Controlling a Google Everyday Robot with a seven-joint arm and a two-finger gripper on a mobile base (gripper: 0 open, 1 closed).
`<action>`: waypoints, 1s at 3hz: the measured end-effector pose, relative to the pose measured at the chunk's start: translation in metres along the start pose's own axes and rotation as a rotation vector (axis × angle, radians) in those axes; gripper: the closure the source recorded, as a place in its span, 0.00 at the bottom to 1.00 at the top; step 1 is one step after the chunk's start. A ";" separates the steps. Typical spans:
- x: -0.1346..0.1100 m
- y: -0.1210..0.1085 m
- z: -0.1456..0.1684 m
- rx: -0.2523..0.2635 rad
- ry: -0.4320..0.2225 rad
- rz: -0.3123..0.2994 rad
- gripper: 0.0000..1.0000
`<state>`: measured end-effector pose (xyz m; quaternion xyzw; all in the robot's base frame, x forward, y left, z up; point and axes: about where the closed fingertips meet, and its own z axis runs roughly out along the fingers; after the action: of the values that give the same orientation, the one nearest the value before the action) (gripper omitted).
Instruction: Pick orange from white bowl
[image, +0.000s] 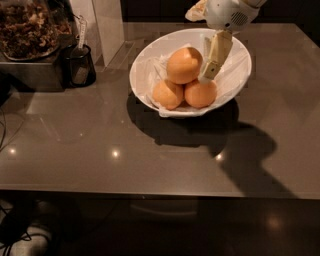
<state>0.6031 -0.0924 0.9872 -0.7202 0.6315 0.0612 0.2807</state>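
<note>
The white bowl (235, 75) stands on the grey table at the back centre, with crinkled white lining inside. The orange (183, 65), the largest fruit, lies on top of two smaller oranges (167, 95) (201, 94). My gripper (206, 76) hangs down into the bowl from the upper right. Its cream tip is right beside the orange's right side, just above the right small orange. Whether it touches the orange cannot be told.
A small black cup (79, 65) with a utensil stands at the left by a white post (107, 25). A tray of dried brown material (27, 30) sits at the far left. The table's front edge (150, 192) runs below the bowl's shadow.
</note>
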 end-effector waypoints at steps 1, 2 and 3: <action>0.000 0.000 0.000 0.000 0.000 0.000 0.00; 0.002 -0.003 0.011 -0.007 -0.028 0.008 0.00; 0.005 -0.016 0.049 -0.058 -0.084 -0.017 0.00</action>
<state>0.6328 -0.0727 0.9493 -0.7302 0.6108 0.1074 0.2866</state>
